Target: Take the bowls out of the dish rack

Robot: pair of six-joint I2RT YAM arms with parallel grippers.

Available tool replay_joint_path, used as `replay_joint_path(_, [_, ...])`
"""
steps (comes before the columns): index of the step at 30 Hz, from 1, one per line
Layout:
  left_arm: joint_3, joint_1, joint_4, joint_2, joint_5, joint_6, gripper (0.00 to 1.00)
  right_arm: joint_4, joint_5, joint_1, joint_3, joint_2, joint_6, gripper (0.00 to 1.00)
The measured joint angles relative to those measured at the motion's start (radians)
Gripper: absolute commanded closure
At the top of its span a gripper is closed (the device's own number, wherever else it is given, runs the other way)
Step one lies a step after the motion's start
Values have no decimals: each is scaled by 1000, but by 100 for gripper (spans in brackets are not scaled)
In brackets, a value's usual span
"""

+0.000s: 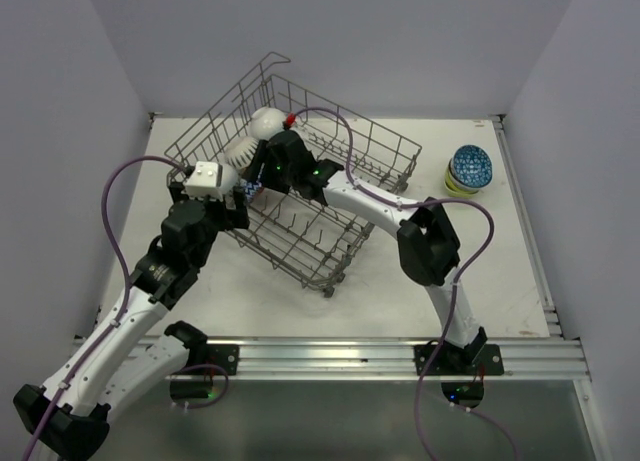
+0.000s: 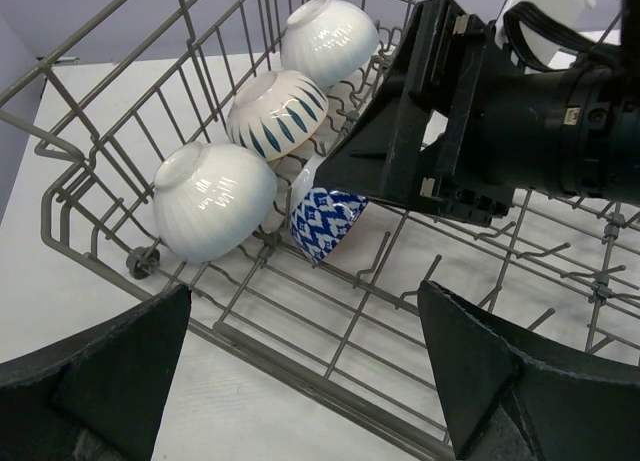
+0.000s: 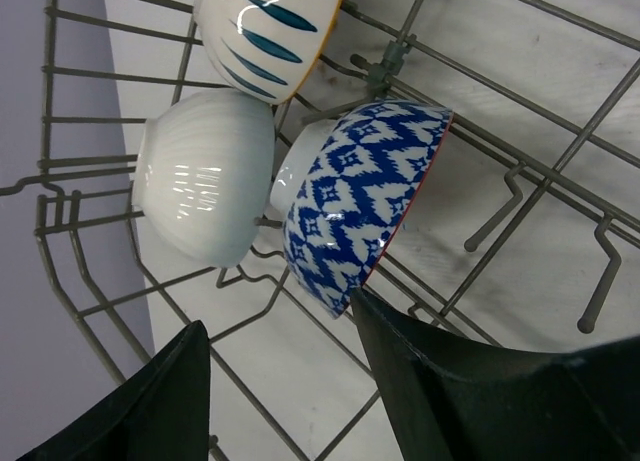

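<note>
The grey wire dish rack sits mid-table. Inside it lie a ribbed white bowl, a white bowl with blue stripes, a glossy white bowl and a blue-patterned bowl. My right gripper reaches into the rack and stands open; one fingertip touches the blue-patterned bowl's rim, with nothing between the fingers. My left gripper hangs wide open over the rack's near-left edge, holding nothing.
A blue-patterned bowl stacked on a lime yellow-green one stands on the white table at the far right. The right arm's black wrist fills the space above the rack's middle. Grey walls close in both sides.
</note>
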Motion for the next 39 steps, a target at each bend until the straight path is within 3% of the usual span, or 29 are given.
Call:
replay_joint_path(15, [0, 0, 0, 14, 22, -1, 0, -5, 24, 1, 20, 33, 44, 35])
replay_joint_path(26, [0, 0, 0, 17, 37, -1, 0, 106, 41, -3, -198, -67, 58, 35])
replay_joint_path(39, [0, -7, 0, 26, 57, -1, 0, 197, 39, -6, -172, -31, 93, 35])
